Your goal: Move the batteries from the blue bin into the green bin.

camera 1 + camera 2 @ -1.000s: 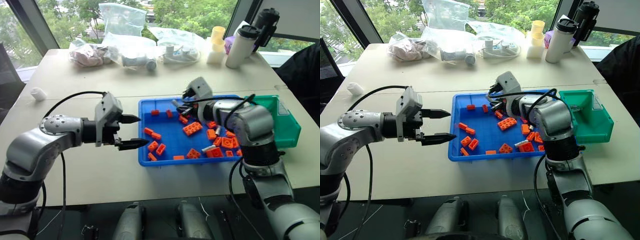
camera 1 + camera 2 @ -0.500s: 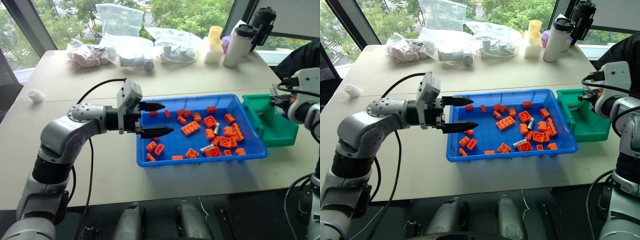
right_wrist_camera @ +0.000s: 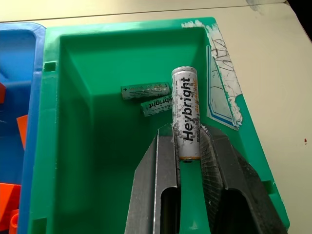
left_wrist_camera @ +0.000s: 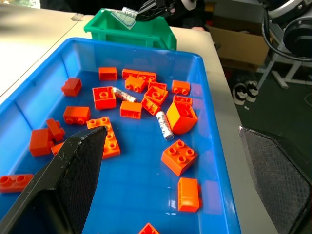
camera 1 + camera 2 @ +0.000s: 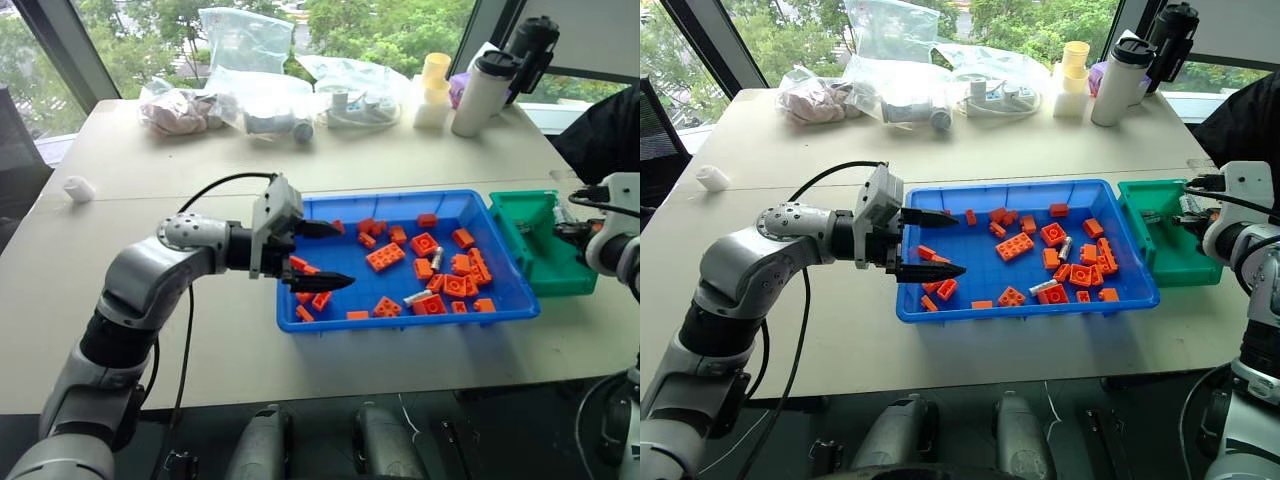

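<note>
A: where's the right claw [image 3: 189, 146] at?
B: over the green bin [image 3: 97, 161], pinching a Heybright battery [image 3: 185, 118]; two batteries [image 3: 145, 90] lie inside.
A: and the left claw [image 5: 937, 243]?
B: spread wide over the blue bin [image 5: 1118, 297], empty. Two batteries [image 4: 165, 126] among the orange bricks [image 4: 179, 156].

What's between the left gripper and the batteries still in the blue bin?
Orange bricks lie scattered between the open left gripper and the two batteries in the blue bin, with more bricks crowding right beside them. Nothing covers either battery from above.
</note>
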Motion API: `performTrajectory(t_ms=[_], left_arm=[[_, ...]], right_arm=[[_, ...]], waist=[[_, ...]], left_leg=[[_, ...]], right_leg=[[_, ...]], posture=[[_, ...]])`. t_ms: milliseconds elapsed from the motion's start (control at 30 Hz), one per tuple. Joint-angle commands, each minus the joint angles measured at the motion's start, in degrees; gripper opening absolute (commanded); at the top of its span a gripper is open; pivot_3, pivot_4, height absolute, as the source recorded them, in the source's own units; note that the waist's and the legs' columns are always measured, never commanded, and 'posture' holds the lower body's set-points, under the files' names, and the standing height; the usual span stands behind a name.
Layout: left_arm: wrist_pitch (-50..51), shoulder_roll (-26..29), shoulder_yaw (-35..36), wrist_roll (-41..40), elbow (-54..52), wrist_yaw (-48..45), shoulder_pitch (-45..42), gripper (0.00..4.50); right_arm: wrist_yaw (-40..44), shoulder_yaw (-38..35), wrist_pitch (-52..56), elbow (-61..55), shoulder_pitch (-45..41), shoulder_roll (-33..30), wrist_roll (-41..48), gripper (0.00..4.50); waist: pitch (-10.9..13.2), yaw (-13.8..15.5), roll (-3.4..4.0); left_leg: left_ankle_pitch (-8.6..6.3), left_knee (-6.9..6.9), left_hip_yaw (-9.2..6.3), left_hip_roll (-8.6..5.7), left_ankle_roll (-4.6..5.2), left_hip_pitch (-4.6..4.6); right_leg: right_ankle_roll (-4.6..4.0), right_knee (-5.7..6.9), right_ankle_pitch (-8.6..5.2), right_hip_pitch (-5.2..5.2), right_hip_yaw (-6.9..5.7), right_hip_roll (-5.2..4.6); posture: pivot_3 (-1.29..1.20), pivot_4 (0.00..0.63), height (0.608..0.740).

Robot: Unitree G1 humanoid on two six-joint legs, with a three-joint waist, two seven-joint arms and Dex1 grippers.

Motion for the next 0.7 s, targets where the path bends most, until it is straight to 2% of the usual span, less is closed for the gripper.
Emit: performTrajectory(t_ms=[33, 167, 267, 333, 533, 600, 700], left_arm=[[-1.04, -0.08, 0.04, 0.55, -0.73, -0.61, -1.45, 4.50], [-1.07, 0.67, 0.84, 1.06, -0.40, -0.98, -1.20, 4.50], [-0.91, 1.89, 1.66, 1.14, 0.00, -1.54, -1.03, 4.50], [-0.31, 3.75, 2.45, 0.57, 0.01, -2.70, -0.84, 4.50], [-0.10, 7.93, 2.70, 0.50, 0.66, -6.19, -1.22, 4.50], [-0.18, 8.94, 2.53, 0.40, 0.42, -7.17, -1.34, 4.50], [-0.21, 9.30, 2.47, 0.41, -0.10, -7.42, -1.47, 4.50]], right_arm=[[-1.03, -0.47, -2.91, 0.87, -0.97, -0.43, -0.44, 2.39], [-2.06, -0.09, -5.09, 2.36, -1.91, -1.18, -0.91, 4.48], [1.74, 0.96, -8.24, 0.19, -2.48, -3.01, 0.83, 4.48], [9.88, 3.20, -8.45, -4.48, -2.94, -5.25, 5.80, 4.48], [26.80, 11.14, -10.70, -12.66, -1.93, -10.73, 14.16, 4.48], [33.44, 16.28, -13.15, -13.72, -1.60, -13.61, 14.71, 4.48], [42.53, 27.33, -20.92, -11.17, -3.38, -17.42, 9.94, 4.48]], waist=[[0.00, -0.03, 0.00], [0.00, -0.06, 0.00], [0.00, -0.06, 0.01], [0.04, -0.09, 0.07], [0.04, -0.24, 0.07], [0.05, -0.02, 0.06], [0.06, 0.16, 0.04]], left_leg=[[0.00, 0.00, -0.01, 0.00, 0.00, 0.00], [0.00, 0.00, 0.00, 0.00, 0.00, 0.00], [0.00, 0.00, 0.00, 0.00, 0.00, 0.00], [0.00, 0.00, 0.00, 0.00, 0.00, 0.00], [0.00, -0.01, -0.05, 0.05, 0.01, 0.02], [0.00, 0.01, -0.05, 0.05, 0.01, 0.02], [0.00, 0.06, -0.06, 0.01, 0.01, 0.00]], right_leg=[[0.00, 0.00, 0.00, 0.00, 0.00, 0.01], [0.00, 0.00, 0.00, 0.00, 0.00, 0.01], [0.00, 0.00, 0.00, 0.00, 0.00, 0.01], [0.00, 0.00, 0.00, 0.00, 0.00, 0.01], [0.00, 0.00, 0.00, 0.00, -0.03, 0.06], [0.00, -0.02, 0.00, 0.02, -0.04, 0.04], [0.01, -0.05, -0.01, 0.06, -0.07, -0.02]], posture=[[0.00, 0.150, 0.740], [0.00, 0.150, 0.740], [0.00, 0.150, 0.740], [0.00, 0.150, 0.740], [0.00, 0.150, 0.740], [0.00, 0.150, 0.740], [0.00, 0.150, 0.740]])
